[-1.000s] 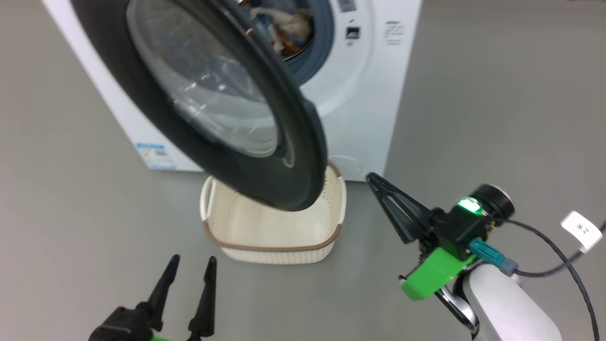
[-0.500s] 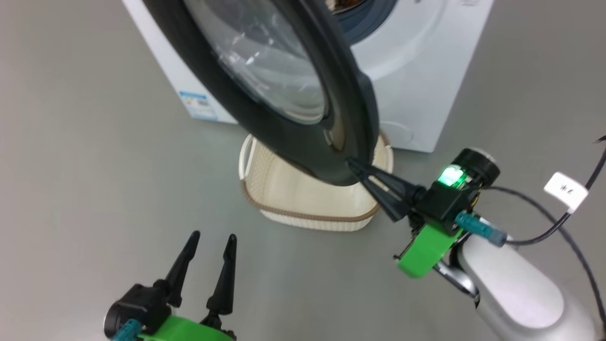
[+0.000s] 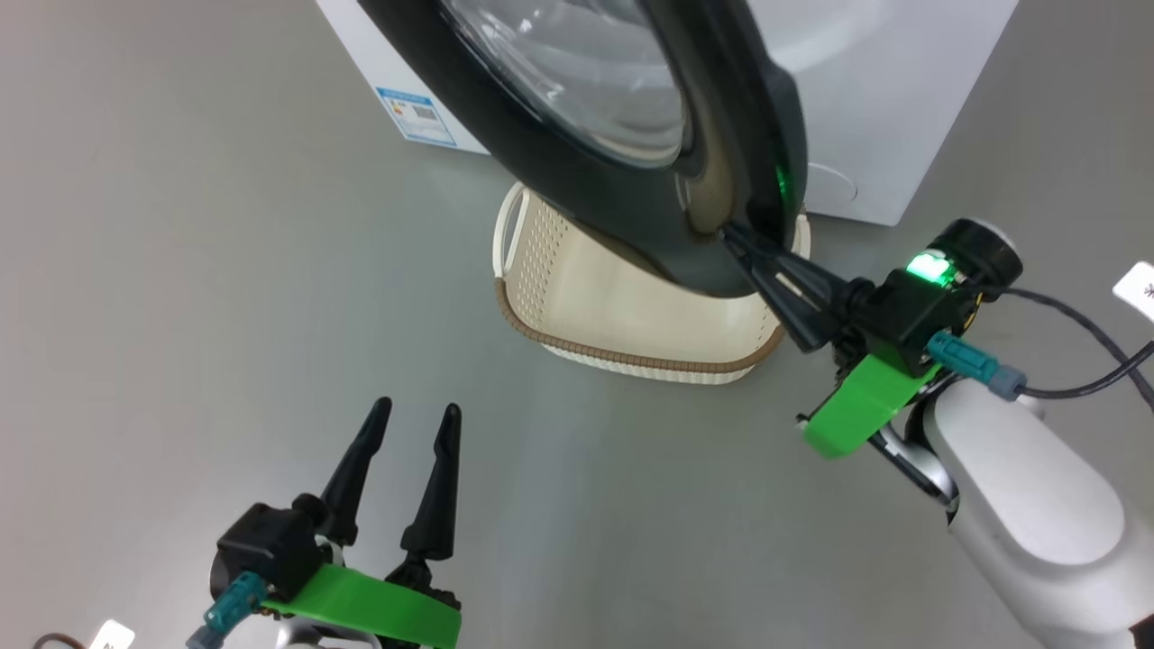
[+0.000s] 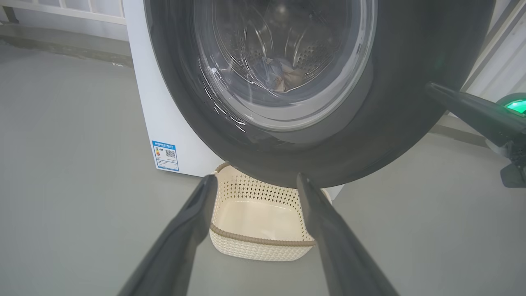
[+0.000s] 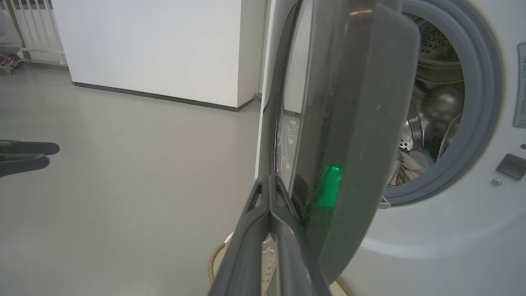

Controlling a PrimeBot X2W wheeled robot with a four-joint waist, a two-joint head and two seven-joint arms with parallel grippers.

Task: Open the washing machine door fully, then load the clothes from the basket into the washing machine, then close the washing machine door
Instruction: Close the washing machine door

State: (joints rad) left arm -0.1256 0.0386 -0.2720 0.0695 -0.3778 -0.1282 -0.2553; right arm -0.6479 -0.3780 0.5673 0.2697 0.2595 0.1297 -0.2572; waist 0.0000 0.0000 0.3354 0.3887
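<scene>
Closing in since a second ago, the clenched right pincer (image 3: 732, 236) now touches the half-open washing machine door (image 3: 586, 203) to push it shut, clothes (image 4: 283, 74) in the drum (image 5: 435, 98), basket (image 3: 631, 359) empty below, left pincer (image 3: 416, 407) released.

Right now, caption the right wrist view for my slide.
Right gripper, fingers shut, at the edge of the open washing machine door; clothes lie in the drum behind it.

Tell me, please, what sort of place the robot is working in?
Probably a bare lab or test room staged for laundry, not a home: a white washing machine stands on a plain grey floor, a small basket before it, a blank white wall nearby.
</scene>
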